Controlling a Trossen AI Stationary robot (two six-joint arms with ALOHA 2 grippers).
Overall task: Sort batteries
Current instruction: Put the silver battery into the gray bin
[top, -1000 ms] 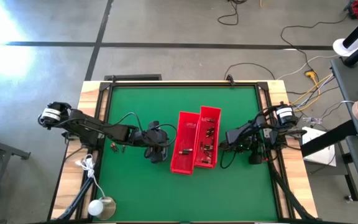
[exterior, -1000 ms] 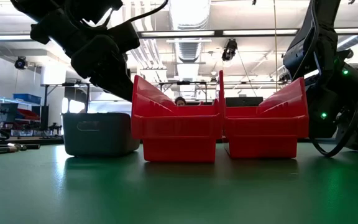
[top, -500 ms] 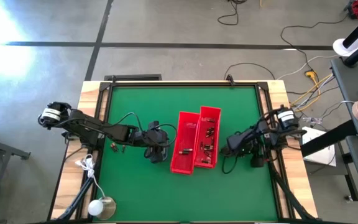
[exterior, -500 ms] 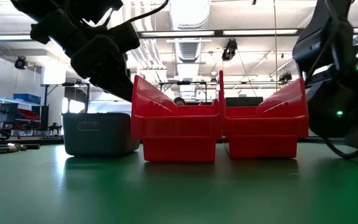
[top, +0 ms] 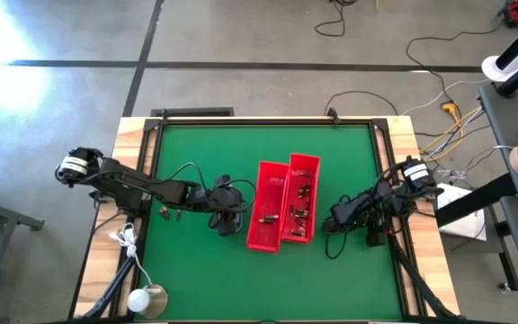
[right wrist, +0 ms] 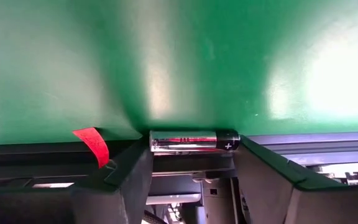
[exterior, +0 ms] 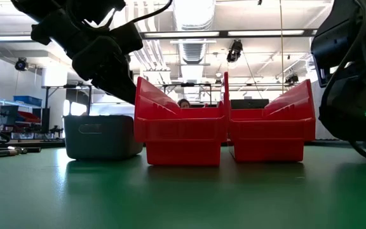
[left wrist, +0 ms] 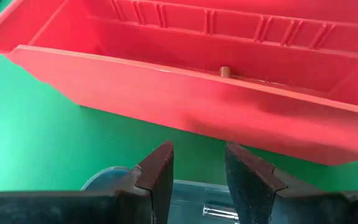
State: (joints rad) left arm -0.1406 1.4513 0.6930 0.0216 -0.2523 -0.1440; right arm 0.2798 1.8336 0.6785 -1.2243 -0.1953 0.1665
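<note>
item: change since a second ago. right arm, seen from above, has swung back from the right red bin (top: 300, 198) toward the table's right edge; its elbow now sits lower and farther out. in the low view its dark bulk has slid further to the picture's right border. left arm, both bins and the grey tray are unmoved.

item: right gripper (right wrist: 194, 163). jaws partly apart, narrower than a second ago, with one battery (right wrist: 194, 140) lying crosswise between the fingertips, silver body and dark end marked with a plus. it appears held, though contact at the fingertips is hard to confirm. green table (right wrist: 179, 62) lies beyond it. from above the gripper (top: 333, 221) sits by the table's right edge.

item: left gripper (left wrist: 199, 174). fingers parted with a plain gap, nothing between them. it hovers over the clear-walled grey tray (left wrist: 185, 199), facing the left red bin (left wrist: 185, 106). from above the gripper (top: 229, 219) rests just left of that bin (top: 264, 205), arm stretched low across the table from the left edge.

item: batteries (top: 299, 205). several small dark cylinders lie scattered inside the right bin; a few more lie in the left bin. one small piece shows inside the left bin in the left wrist view, identity uncertain.
</note>
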